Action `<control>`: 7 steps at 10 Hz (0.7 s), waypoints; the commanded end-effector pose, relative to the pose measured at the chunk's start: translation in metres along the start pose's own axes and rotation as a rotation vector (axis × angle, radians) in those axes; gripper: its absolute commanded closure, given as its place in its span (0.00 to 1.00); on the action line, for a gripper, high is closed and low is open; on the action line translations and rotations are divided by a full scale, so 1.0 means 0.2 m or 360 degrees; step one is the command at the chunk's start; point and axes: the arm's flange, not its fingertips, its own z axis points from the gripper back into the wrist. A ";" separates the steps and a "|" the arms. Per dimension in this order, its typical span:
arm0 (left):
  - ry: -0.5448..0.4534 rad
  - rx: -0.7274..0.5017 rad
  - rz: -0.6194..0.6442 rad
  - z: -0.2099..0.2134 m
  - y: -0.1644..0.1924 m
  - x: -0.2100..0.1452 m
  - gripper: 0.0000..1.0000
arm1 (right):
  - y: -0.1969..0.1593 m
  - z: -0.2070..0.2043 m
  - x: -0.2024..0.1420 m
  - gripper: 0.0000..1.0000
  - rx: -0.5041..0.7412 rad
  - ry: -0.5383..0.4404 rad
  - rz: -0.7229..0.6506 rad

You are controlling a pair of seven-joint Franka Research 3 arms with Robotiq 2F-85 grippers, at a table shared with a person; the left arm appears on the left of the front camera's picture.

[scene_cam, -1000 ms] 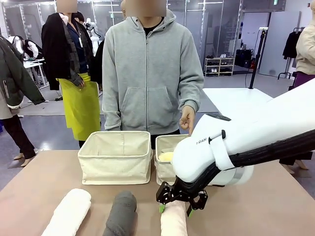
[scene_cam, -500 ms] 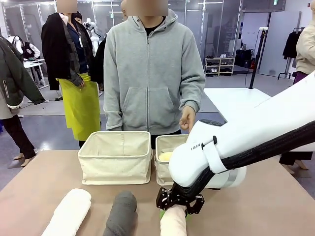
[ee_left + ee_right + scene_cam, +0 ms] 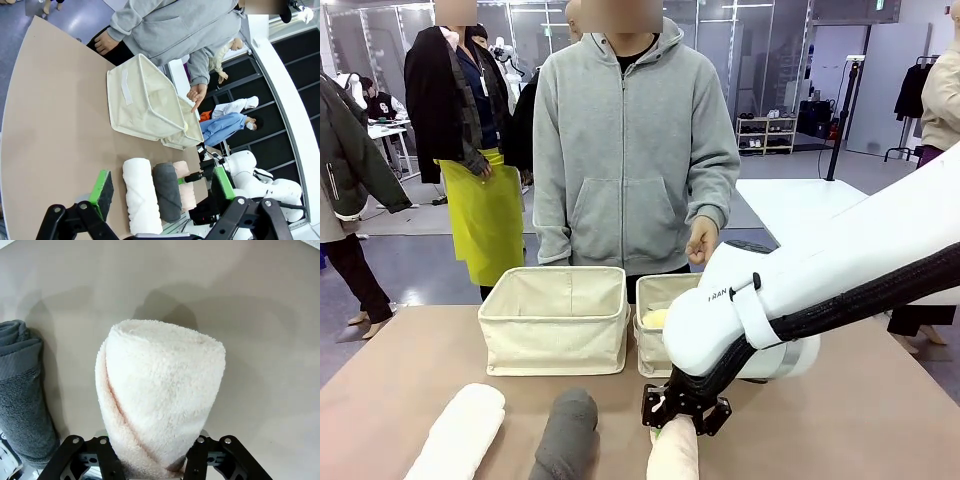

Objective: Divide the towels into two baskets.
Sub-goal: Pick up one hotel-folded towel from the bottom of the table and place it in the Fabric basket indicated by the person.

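Note:
Three rolled towels lie along the near table edge: the white towel [image 3: 460, 430], the dark grey towel [image 3: 565, 435] and the cream towel [image 3: 672, 455]. My right gripper [image 3: 682, 415] has come down over the far end of the cream towel and is shut on it; in the right wrist view the cream towel [image 3: 157, 395] fills the space between the fingers of my right gripper [image 3: 152, 465]. The pale yellow towel [image 3: 658, 318] lies in the right basket [image 3: 665, 292]. The left basket [image 3: 555, 320] looks empty. My left gripper [image 3: 162, 187] hovers open above the table.
A person in a grey hoodie stands behind the baskets, one hand [image 3: 700, 240] held above the right basket. In the right wrist view the dark grey towel [image 3: 20, 390] lies close beside the cream one. Bare tabletop [image 3: 860, 420] stretches to the right.
My right gripper has sunk lower onto the cream towel's end and its fingers have drawn in around it. The person's pointing hand has pulled back a little.

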 end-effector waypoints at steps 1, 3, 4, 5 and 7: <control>-0.0006 -0.0016 -0.0005 0.01 -0.01 0.01 0.00 | 0.03 0.08 -0.05 0.83 -0.0044 0.0043 0.0003; -0.0006 -0.0016 -0.0005 0.01 -0.01 0.01 0.00 | 0.09 0.38 -0.14 0.83 -0.0083 0.0060 0.0227; -0.0006 -0.0016 -0.0005 0.01 -0.01 0.01 0.00 | 0.12 0.52 -0.17 0.83 -0.0108 0.0043 0.0374; -0.0006 -0.0016 -0.0005 0.01 -0.01 0.01 0.00 | 0.12 0.65 -0.21 0.83 -0.0202 0.0051 0.0601; -0.0006 -0.0016 -0.0005 0.01 -0.01 0.01 0.00 | 0.12 0.82 -0.27 0.83 -0.0413 0.0145 0.1141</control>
